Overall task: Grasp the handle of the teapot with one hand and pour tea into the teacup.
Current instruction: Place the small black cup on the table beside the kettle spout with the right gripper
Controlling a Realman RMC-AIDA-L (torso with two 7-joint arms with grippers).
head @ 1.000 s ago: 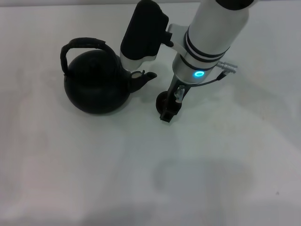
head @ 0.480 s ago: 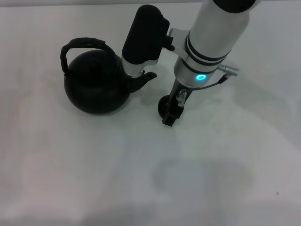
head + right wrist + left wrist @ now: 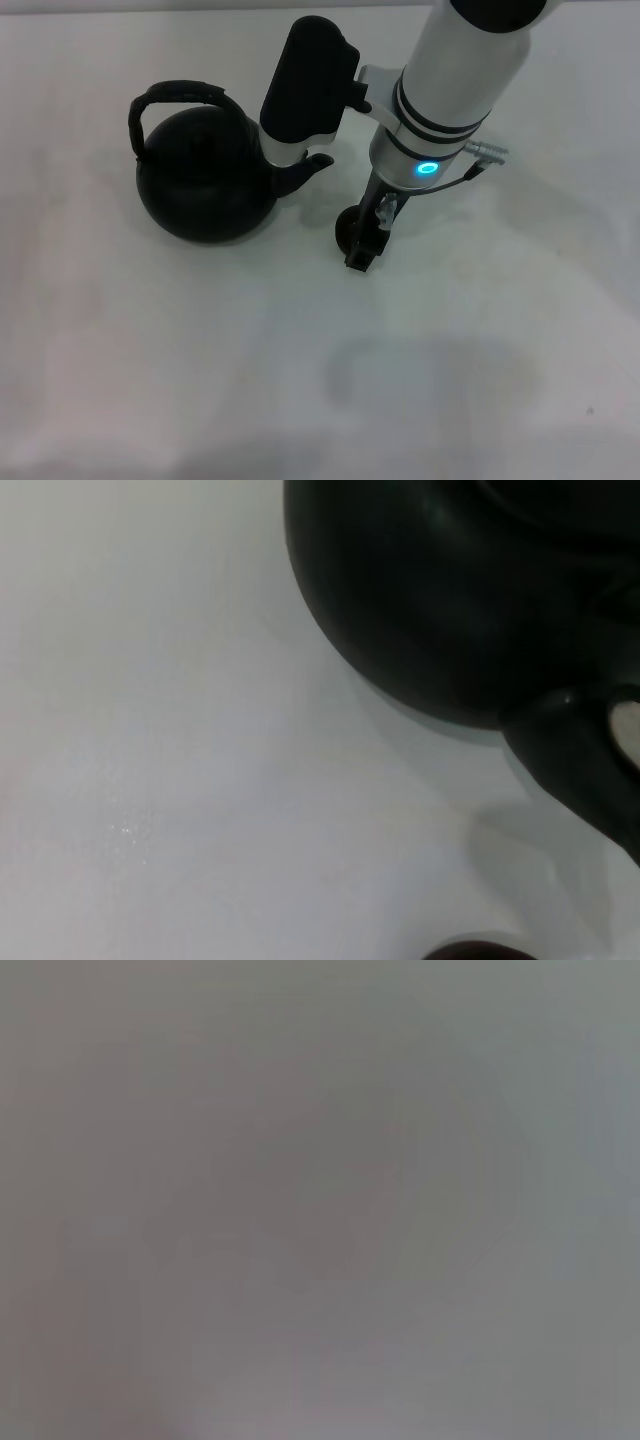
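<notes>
Reaching down at centre frame, the right gripper (image 3: pixel 362 243) stands at the teacup (image 3: pixel 347 224), grip state unclear, right of the upright teapot (image 3: pixel 205 175).

From the head camera we look steeply down on the white table (image 3: pixel 150 380), taking in the whole teapot (image 3: pixel 205 175) and the right arm (image 3: pixel 450 80) reaching in from the far side. Our right wrist camera sits very near the table, facing the same teapot's (image 3: pixel 450 590) belly and spout at close range. Our left wrist view gives only a featureless grey blur.
</notes>
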